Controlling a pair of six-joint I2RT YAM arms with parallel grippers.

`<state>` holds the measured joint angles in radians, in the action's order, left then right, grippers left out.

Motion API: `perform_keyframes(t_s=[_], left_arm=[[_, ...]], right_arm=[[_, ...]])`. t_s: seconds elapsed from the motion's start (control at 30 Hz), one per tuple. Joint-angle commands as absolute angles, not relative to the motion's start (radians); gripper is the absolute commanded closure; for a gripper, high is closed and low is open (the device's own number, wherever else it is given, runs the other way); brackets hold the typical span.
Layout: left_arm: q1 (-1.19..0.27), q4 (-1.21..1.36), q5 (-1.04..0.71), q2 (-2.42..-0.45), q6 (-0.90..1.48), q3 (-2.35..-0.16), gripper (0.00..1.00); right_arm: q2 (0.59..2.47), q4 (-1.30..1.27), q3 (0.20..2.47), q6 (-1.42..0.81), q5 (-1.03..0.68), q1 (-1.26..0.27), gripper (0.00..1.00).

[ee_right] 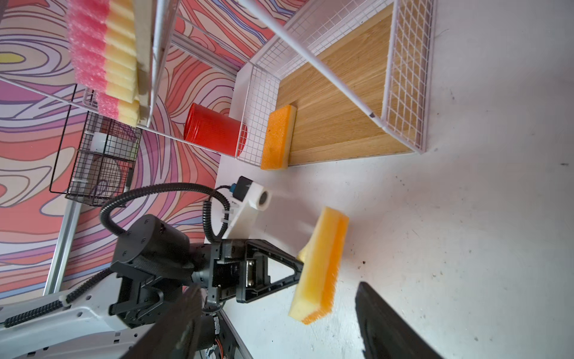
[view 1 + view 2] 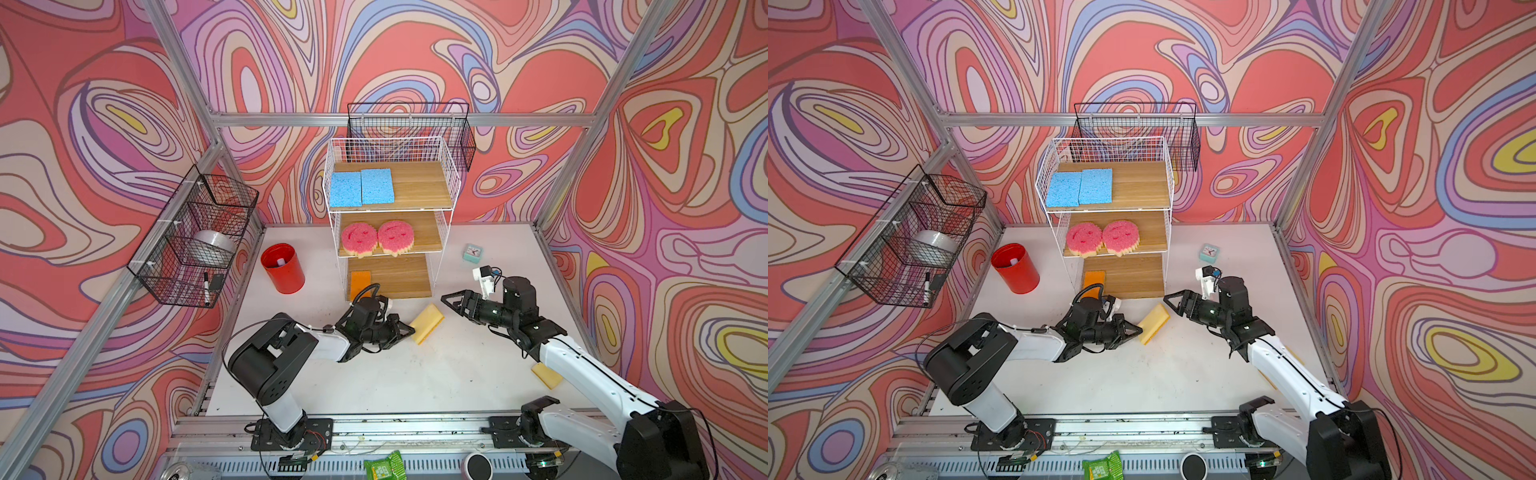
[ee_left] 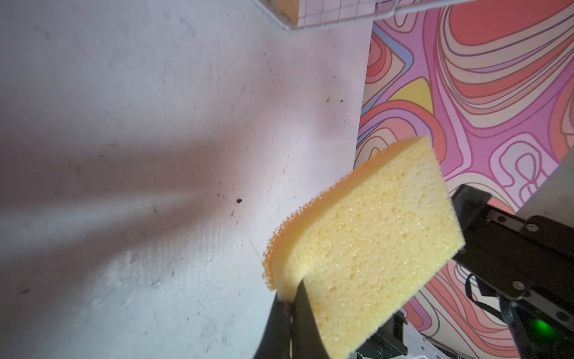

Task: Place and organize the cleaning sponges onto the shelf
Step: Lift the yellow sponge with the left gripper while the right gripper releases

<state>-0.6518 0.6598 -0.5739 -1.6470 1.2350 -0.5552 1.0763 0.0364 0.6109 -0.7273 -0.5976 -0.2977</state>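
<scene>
While our left end effector (image 2: pixel 409 331) pinches the yellow sponge (image 2: pixel 427 323) by an edge above the tabletop (image 2: pixel 395 374) near the shelf (image 2: pixel 399 276), we judge it light, squashy, better gripped mid-side; our right end effector (image 2: pixel 449 300) gapes empty.

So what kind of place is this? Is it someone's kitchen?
Probably a robot practice booth, not a kitchen: the left arm and right arm are bolted to a metal rail, and metal bars frame swirly printed walls.

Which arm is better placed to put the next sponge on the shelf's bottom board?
Left. The left end effector pinches the yellow sponge just in front of the bottom board; the right end effector is open and empty.
</scene>
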Motion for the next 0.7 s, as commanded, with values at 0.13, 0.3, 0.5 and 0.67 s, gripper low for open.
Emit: perform_keyframes(t_s=[0.13,0.3,0.5,0.67], left_arm=[[-0.64,0.722,-0.434,-1.619,1.318,-0.539,1.0],[-0.64,0.705,-0.44,-1.621,1.321,-0.571,1.0],[-0.641,0.663,-0.452,-1.588,1.307,-0.584,1.0],[-0.652,0.676,-0.463,-1.586,1.313,-0.58,1.0]], right_arm=[[1.126,0.016,0.595,-0.744,-0.515,-0.395,0.23],[1.207,0.005,0.614,-0.749,-0.446,-0.47,0.25],[1.291,-0.056,0.634,-0.762,-0.434,-0.482,0.3],[1.357,-0.09,0.667,-0.761,-0.431,-0.483,0.38]])
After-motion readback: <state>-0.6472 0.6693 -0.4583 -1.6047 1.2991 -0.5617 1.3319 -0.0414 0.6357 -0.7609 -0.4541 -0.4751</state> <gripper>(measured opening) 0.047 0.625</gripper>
